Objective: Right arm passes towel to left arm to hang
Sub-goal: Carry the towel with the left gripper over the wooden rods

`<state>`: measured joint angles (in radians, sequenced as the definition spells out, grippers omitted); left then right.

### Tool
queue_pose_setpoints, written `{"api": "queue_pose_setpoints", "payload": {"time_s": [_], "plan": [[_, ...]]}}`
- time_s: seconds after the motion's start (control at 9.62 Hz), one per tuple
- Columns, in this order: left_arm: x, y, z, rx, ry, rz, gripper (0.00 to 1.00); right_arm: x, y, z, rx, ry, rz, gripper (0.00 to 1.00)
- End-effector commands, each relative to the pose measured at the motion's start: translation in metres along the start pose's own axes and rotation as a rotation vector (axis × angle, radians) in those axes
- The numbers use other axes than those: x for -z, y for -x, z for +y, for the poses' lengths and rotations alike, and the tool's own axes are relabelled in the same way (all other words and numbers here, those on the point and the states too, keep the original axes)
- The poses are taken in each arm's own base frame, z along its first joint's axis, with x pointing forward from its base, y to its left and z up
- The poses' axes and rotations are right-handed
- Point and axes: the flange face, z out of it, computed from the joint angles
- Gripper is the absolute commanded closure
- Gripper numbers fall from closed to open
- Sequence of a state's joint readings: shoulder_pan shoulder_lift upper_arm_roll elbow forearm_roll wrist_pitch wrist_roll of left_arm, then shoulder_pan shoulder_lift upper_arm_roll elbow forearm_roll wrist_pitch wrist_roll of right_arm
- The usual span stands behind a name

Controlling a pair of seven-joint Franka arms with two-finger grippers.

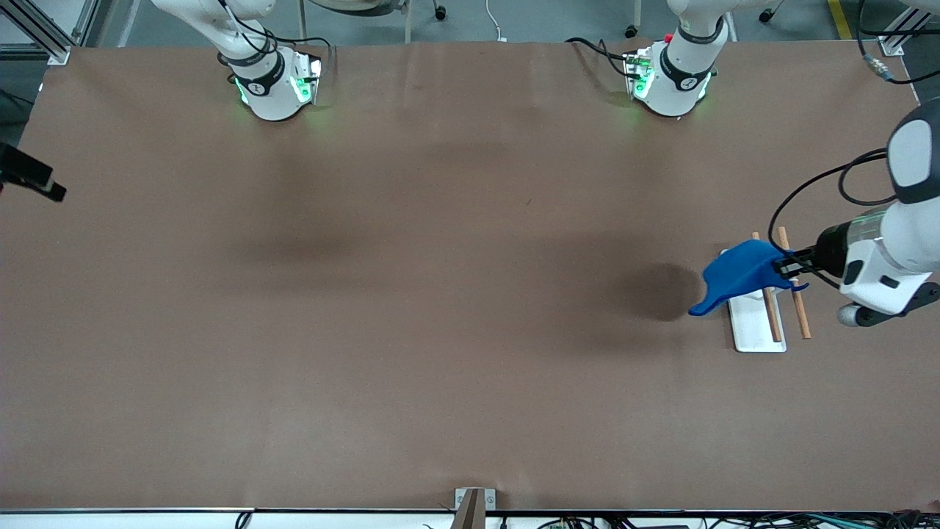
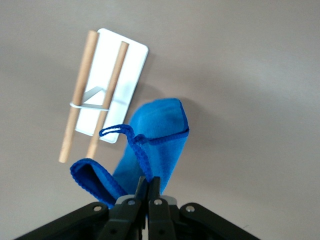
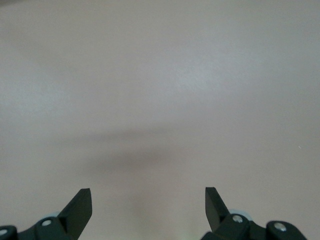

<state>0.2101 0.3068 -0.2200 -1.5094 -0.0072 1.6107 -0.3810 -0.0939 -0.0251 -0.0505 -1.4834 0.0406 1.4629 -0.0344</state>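
the right gripper [image 3: 148, 202] shows only its two spread fingertips in the right wrist view; the rest is cut off by the picture's edge, and in the front view it is partly cut off by the left edge. the towel [image 1: 738, 274] hides part of the white rack base [image 1: 756, 330] and the upper stretch of one wooden rod [image 1: 769, 312]. the left gripper [image 2: 148, 186] is cropped at its body, and its fingertips bury the towel edge they pinch.
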Motion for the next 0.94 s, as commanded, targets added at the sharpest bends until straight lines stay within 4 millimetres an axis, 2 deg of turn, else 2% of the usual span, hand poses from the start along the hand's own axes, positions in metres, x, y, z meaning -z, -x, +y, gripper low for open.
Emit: {"api": "queue_pose_setpoints", "payload": {"time_s": [0.0, 0.1, 0.21, 0.42, 0.62, 0.73, 0.83], "plan": [[-0.03, -0.016, -0.025, 0.027, -0.037, -0.048, 1.0, 0.007, 0.025, 0.004, -0.011, 0.042, -0.025, 0.0], [-0.034, -0.025, -0.046, 0.032, -0.09, -0.035, 1.0, 0.007, 0.024, 0.005, -0.009, 0.045, -0.022, 0.0], [-0.034, -0.029, -0.053, 0.015, -0.092, -0.035, 1.0, 0.008, 0.023, 0.009, -0.017, 0.045, -0.019, 0.0], [-0.04, -0.035, -0.065, 0.025, -0.089, -0.045, 1.0, -0.002, 0.013, -0.001, 0.004, 0.049, -0.031, 0.0], [-0.045, -0.041, -0.077, -0.027, -0.114, -0.05, 1.0, -0.009, 0.008, -0.003, -0.005, 0.049, -0.042, 0.0], [-0.045, -0.046, -0.099, -0.029, -0.101, -0.055, 1.0, -0.018, 0.0, -0.004, 0.004, 0.052, -0.042, 0.0], [-0.047, -0.049, -0.109, -0.028, -0.1, -0.06, 1.0, -0.021, -0.004, -0.004, 0.008, 0.065, -0.027, 0.0]]}}
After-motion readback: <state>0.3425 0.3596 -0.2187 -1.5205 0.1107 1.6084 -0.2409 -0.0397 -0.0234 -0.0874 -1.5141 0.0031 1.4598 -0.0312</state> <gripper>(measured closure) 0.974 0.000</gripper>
